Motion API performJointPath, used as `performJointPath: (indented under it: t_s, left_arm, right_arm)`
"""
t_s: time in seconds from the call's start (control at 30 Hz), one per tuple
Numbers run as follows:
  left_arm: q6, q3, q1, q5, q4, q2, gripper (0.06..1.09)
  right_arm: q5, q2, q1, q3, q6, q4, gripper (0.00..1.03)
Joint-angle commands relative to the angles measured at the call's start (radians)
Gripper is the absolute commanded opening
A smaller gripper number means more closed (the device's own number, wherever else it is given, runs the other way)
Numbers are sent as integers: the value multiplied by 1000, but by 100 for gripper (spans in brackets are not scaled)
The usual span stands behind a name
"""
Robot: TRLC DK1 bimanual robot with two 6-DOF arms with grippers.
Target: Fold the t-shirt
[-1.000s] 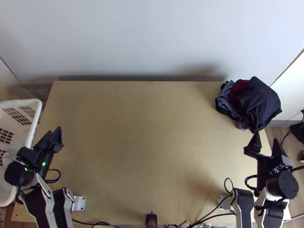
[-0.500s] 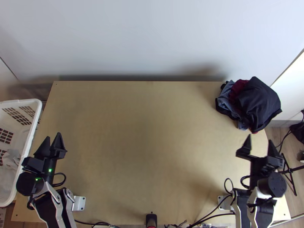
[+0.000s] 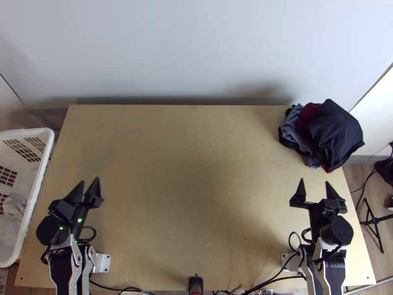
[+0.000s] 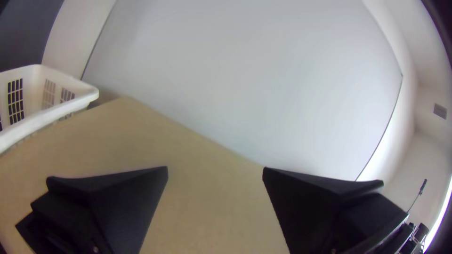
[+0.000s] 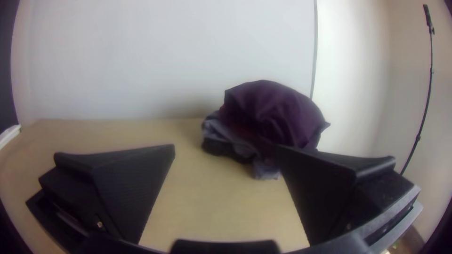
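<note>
And here's the left end effector [image 3: 90, 181], over the near left part of the desk [image 3: 196, 187], its two black fingers well parted, nothing between them! The left wrist view backs it up: a broad gap of bare wood between the pads [image 4: 136, 197]. Over to the other side, the right end effector [image 3: 315, 181] matches it, spread wide and gripping nothing, fingertips pointing towards the far side.

Now the laundry! A bunched heap of clothes [image 3: 334, 132] lies ahead of the right end effector and a little to its right, apart from the fingers, up at the far right corner of the desk. Dark navy fabric [image 3: 339, 123] drapes over the top, a maroon cloth [image 3: 307, 113] pokes out beside it, and grey-blue fabric [image 3: 291, 129] shows on the side towards the left arm. Which of those is the t-shirt? Can't tell from this tangle!

Just left of the left end effector, a white plastic laundry basket [image 3: 41, 172] stands along the desk's side, pale cloth [image 3: 15, 204] inside. And out to the right of the right end effector, past the edge, there's a black stand [image 3: 375, 221].
</note>
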Motion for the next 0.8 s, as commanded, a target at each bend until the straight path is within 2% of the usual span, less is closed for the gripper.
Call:
performJointPath:
  t_s: [0.0, 0.23, 0.37, 0.5, 0.67, 0.77]
  left_arm:
    - [-11, -8, -313, -235, -94, -1, 103]
    - [-25, -8, -415, -241, -111, 0, 104]
    - [-20, -8, -441, -243, -113, -1, 104]
    - [-22, -8, -439, -243, -113, 0, 104]
    - [-22, -8, -439, -243, -113, 0, 104]
    - [-22, -8, -439, -243, -113, 0, 104]
  right_arm:
    - [15, 0, 130, -22, 161, -29, 99]
    - [18, 1, 140, -22, 162, -35, 99]
    - [17, 0, 20, -22, 162, -35, 99]
    - [18, 0, -12, -22, 162, -35, 99]
    - [18, 1, -144, -22, 164, -35, 99]
    - [18, 1, -156, -22, 164, -35, 99]
